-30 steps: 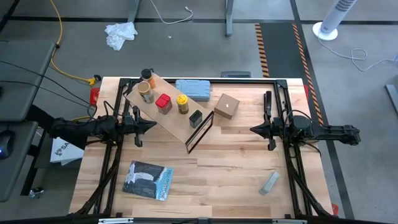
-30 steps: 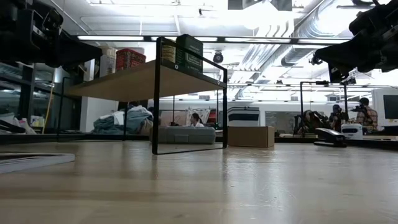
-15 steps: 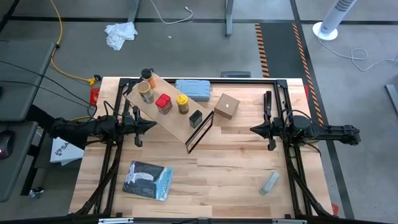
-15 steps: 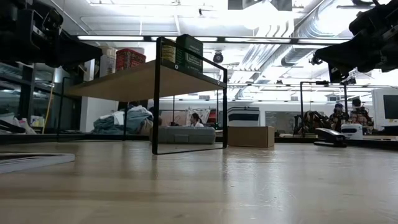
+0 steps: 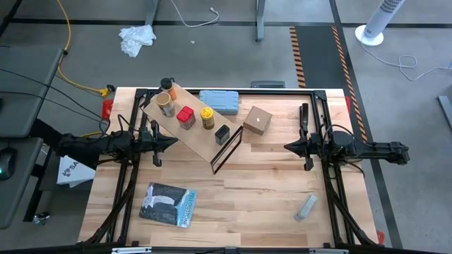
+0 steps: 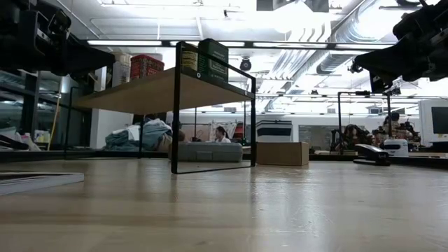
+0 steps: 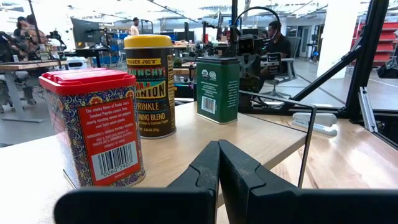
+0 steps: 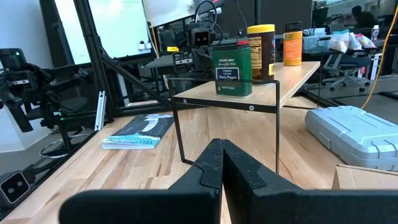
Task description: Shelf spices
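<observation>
In the high view, the left gripper sits left of centre, clenched on nothing. Just right of it, in the upper middle, the shelf runs diagonally, and all five spices stand along its plank: amber jar, tan cylinder, red square tin, yellow jar, small black tin. Further right, the right gripper is likewise clenched and empty. The shelving looks complete, with nothing left to place

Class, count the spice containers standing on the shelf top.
5, in a row along the shelf: amber jar at the far end, then tan cylinder, red tin, yellow jar, black tin nearest the table's middle.
</observation>
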